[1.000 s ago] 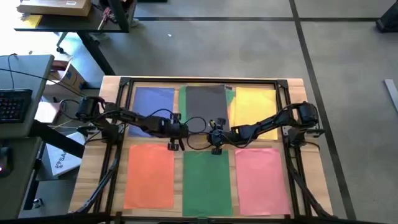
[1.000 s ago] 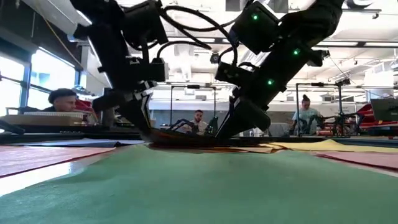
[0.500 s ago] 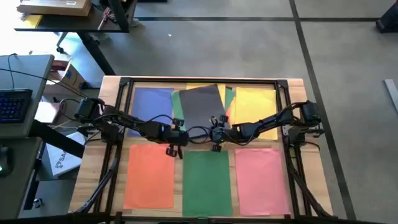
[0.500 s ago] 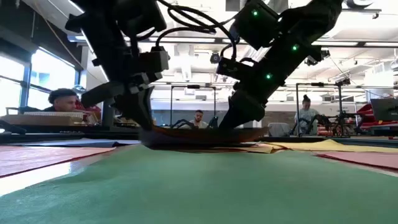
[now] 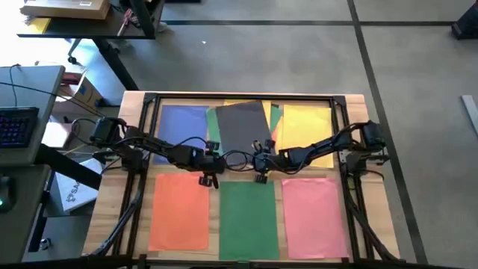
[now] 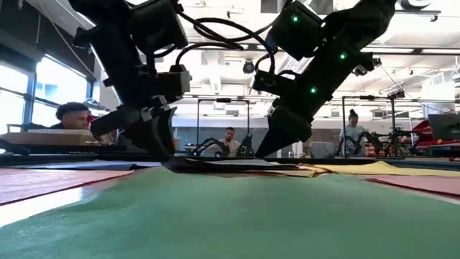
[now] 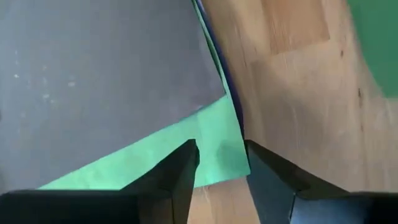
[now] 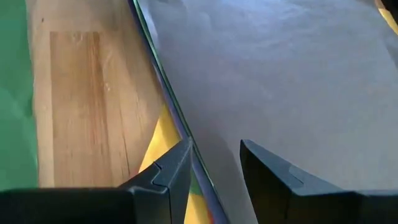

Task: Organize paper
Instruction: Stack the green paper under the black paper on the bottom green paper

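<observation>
With the skewed dark grey sheet (image 5: 240, 127) topping the mixed stack at the table's (image 5: 358, 104) far middle, we keep the left gripper (image 7: 221, 163) and right gripper (image 8: 214, 163), fingers apart and empty, low at its near corners, squaring it gently.

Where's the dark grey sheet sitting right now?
In the high view the dark grey sheet lies skewed atop the middle far stack, between the blue paper and yellow paper, just beyond both grippers.
</observation>
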Available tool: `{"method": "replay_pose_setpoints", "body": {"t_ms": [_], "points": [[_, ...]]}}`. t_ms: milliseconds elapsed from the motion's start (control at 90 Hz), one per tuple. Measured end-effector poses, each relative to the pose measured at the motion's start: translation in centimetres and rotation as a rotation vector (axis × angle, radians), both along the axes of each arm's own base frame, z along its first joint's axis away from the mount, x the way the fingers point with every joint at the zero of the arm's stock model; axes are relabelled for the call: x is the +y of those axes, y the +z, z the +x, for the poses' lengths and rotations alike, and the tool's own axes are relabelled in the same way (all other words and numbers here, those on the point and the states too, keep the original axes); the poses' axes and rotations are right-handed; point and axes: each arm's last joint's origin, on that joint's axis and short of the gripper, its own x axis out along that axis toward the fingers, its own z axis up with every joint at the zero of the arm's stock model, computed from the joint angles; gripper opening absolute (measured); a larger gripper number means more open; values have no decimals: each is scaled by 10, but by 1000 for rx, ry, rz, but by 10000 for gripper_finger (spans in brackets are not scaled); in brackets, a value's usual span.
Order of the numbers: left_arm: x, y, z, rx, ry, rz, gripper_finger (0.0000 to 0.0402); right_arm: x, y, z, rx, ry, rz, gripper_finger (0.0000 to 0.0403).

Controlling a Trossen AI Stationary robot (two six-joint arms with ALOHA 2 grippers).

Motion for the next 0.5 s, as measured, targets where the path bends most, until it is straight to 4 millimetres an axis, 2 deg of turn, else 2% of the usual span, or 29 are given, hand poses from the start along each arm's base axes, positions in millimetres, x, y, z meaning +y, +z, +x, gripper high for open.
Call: {"method": "replay_pose_setpoints", "body": {"t_ms": [200,500], "points": [[-1,-1,-1,50,-106,16,123,0,0,0,1,0,0,121],[0,-7,-1,98,-168,48,123,0,0,0,1,0,0,121]]}}
